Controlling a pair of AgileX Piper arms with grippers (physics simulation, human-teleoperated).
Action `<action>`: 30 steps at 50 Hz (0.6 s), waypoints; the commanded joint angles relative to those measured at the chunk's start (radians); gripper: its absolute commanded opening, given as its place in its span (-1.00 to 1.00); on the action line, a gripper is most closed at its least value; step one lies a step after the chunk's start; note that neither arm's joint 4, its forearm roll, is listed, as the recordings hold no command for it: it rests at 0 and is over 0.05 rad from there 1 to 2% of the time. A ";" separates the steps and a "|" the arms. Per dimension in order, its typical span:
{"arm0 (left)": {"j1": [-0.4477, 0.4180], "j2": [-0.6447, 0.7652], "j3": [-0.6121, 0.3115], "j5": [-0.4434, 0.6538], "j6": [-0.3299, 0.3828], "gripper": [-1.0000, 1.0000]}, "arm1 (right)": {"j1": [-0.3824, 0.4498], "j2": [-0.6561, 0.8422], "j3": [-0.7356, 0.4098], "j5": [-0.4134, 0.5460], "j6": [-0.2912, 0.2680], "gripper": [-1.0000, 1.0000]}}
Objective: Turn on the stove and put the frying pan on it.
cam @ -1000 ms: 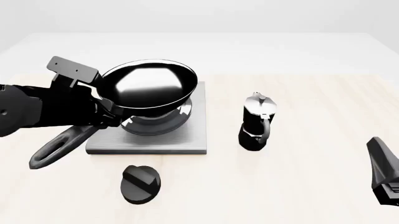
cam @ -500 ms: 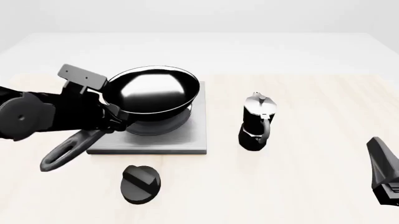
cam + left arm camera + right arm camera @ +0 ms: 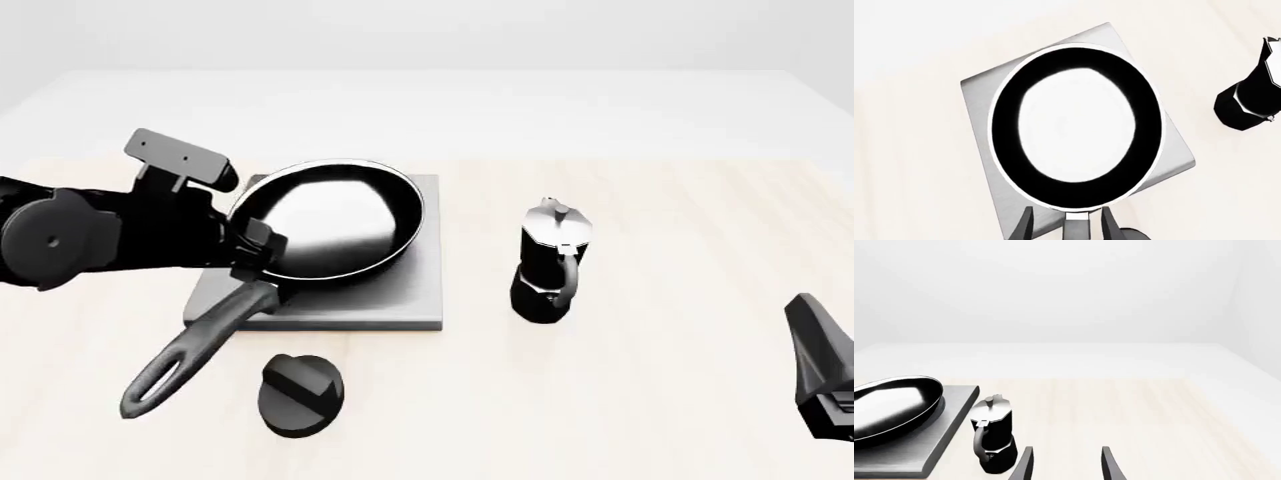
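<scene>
where the frying pan point(image 3: 334, 222) hung tilted above the burner half a second ago, it now sits low and nearly level on the stove point(image 3: 387, 305), covering the rings. its handle has swung down too, and the loop end now reaches toward 7 o'clock over the desk point(image 3: 641, 400), lower in the front view than before. the left pincer point(image 3: 254, 262) has come down with it and has let go of the handle right where it meets the pan's rim; the left wrist view shows one finger point(image 3: 1025, 227) on each side of the handle root, spread wide open with the handle between them. in that view the frying pan point(image 3: 1077, 125) hides the middle of the stove point(image 3: 981, 100), leaving only the slab's corners bare. the round black knob point(image 3: 300, 393) has not moved, lying on the desk at 6 o'clock from the stove, just beside the handle's loop. the moka pot point(image 3: 549, 262) stands upright at 3 o'clock from the stove, unchanged. the right pincer point(image 3: 1064, 465) remains near the desk's right edge, fingers parted and holding nothing.
</scene>
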 commanded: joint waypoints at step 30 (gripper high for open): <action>0.037 -0.094 -0.056 0.085 0.017 1.00 | 0.000 -0.001 0.000 0.000 -0.001 1.00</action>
